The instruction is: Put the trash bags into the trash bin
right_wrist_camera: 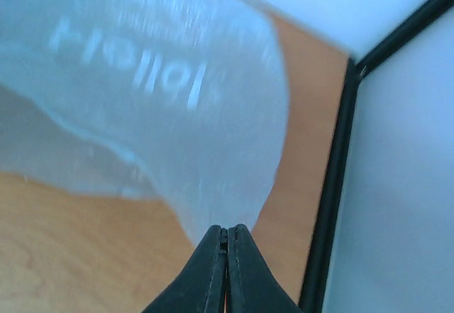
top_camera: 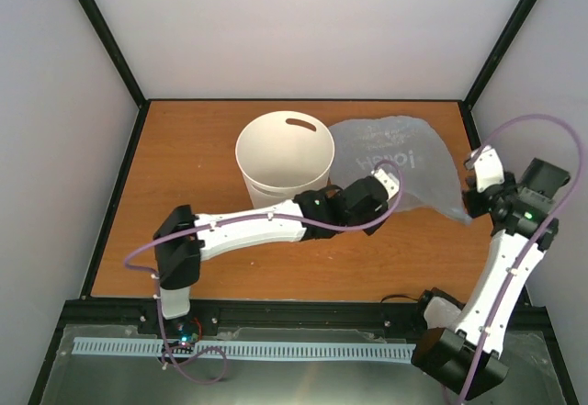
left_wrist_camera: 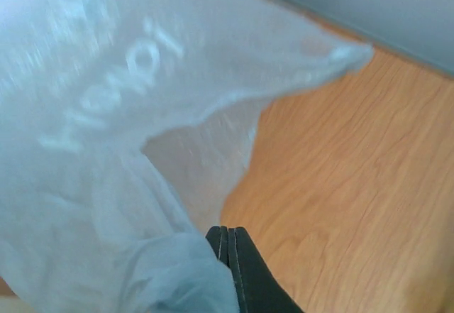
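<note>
Progress is slight: the bag (top_camera: 404, 162) is held up, spread between both arms at the bin's (top_camera: 285, 152) 3 o'clock, wholly outside it. Carrying it over the rim and pushing it in are not yet done, and the bag looks wider than the mouth. The left gripper (top_camera: 384, 185) has its fingers pressed together on the bag's 7 o'clock edge. The right gripper (top_camera: 471, 191) is clamped on the 4 o'clock corner. Film bunches over the left fingertips in the wrist view, hiding the exact bite. The lettering is blurred, neither wrist view shows the bin, and the left arm covers the bin's near base.
</note>
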